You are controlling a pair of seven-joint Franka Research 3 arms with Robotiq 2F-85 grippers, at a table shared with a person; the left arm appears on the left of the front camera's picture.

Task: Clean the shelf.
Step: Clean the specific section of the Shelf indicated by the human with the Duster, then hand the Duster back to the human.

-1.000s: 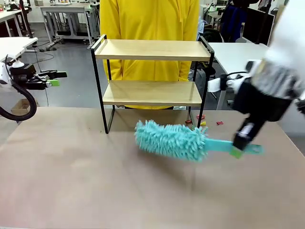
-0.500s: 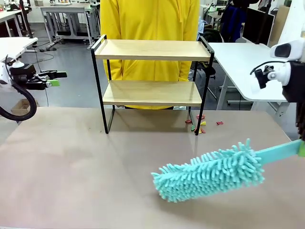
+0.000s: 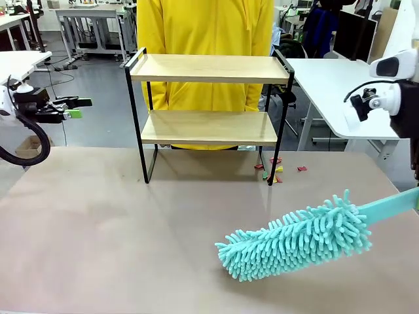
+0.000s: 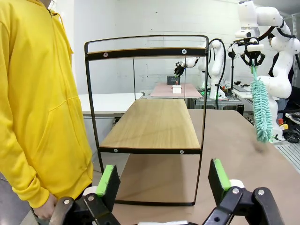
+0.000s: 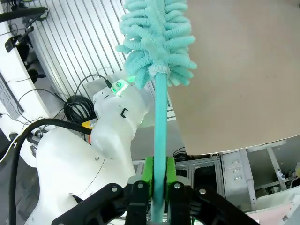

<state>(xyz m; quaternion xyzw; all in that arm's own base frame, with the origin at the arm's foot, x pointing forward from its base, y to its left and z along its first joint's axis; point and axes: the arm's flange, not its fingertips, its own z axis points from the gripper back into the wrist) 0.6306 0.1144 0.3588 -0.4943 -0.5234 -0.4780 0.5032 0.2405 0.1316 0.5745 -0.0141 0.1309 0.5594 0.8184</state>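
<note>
Jaws on my right gripper [image 5: 159, 180] pinch the teal duster [image 3: 294, 243] handle above the tabletop [image 3: 98, 248], left gripper [image 4: 161, 180] spread wide facing the shelf [image 3: 208, 98].

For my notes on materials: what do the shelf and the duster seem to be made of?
Shelf: boards look like light wood or laminate, matte with faint grain; the thin black frame looks like painted metal. Duster: head of soft teal chenille-like fingers, probably microfibre; the flat teal handle looks like smooth plastic.
</note>
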